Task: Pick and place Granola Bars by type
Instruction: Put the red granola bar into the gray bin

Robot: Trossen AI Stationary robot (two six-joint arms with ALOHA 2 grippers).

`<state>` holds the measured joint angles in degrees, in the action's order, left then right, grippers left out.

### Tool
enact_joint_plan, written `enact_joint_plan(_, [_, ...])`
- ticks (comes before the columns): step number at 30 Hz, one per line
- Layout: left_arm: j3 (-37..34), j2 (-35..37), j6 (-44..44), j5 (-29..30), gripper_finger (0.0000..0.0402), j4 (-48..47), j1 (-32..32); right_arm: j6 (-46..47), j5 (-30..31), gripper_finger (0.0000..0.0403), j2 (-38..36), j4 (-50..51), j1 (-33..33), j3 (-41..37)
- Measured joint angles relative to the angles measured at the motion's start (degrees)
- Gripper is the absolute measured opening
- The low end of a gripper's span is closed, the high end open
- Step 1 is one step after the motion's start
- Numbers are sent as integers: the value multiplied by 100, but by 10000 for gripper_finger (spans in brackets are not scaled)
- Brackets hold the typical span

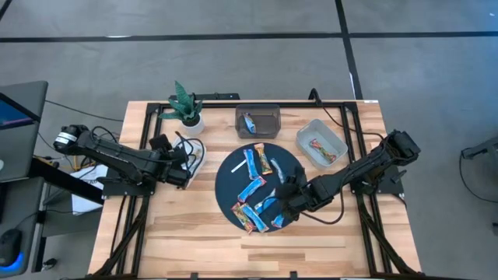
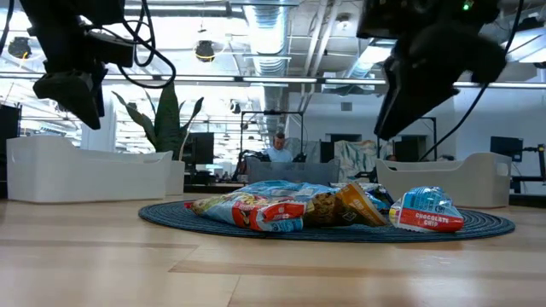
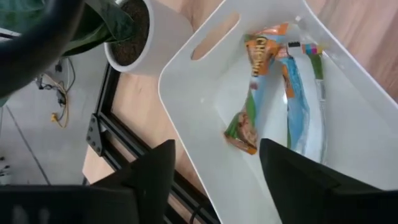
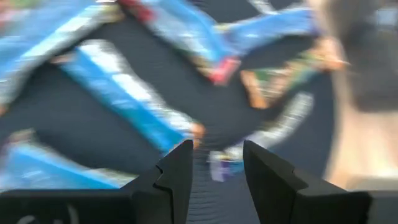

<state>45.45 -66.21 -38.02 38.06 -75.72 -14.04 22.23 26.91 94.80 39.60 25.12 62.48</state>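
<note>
Over the round dark mat (image 1: 227, 187), right gripper (image 1: 285, 204) is held spread above unsorted Granola Bars (image 1: 254, 187), likely for picking; left gripper (image 1: 180, 162), spread and empty, is parked over a white bin (image 3: 205, 99).

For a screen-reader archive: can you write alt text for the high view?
Seen from above, the right gripper hangs open over a dark round mat strewn with granola bars. The left gripper waits over a white bin beside a potted plant; a dark bin and a grey bin sit beyond the mat.
</note>
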Motion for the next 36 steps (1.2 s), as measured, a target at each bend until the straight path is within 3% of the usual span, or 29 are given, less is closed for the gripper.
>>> enact_joint_plan(6, [0,0,333,107,242,297,-31,-563,-1259,133,15,-622,0,0])
enact_joint_plan(9, [0,0,542,176,241,450,-28,-570,-1595,133,20,-623,26,0])
enact_joint_plan(20, [0,-2,508,173,240,522,-28,-730,-2219,133,327,-1195,51,-329])
enact_joint_plan(36, [0,-2,538,144,240,630,-28,-769,-2399,152,400,-1030,-143,-499])
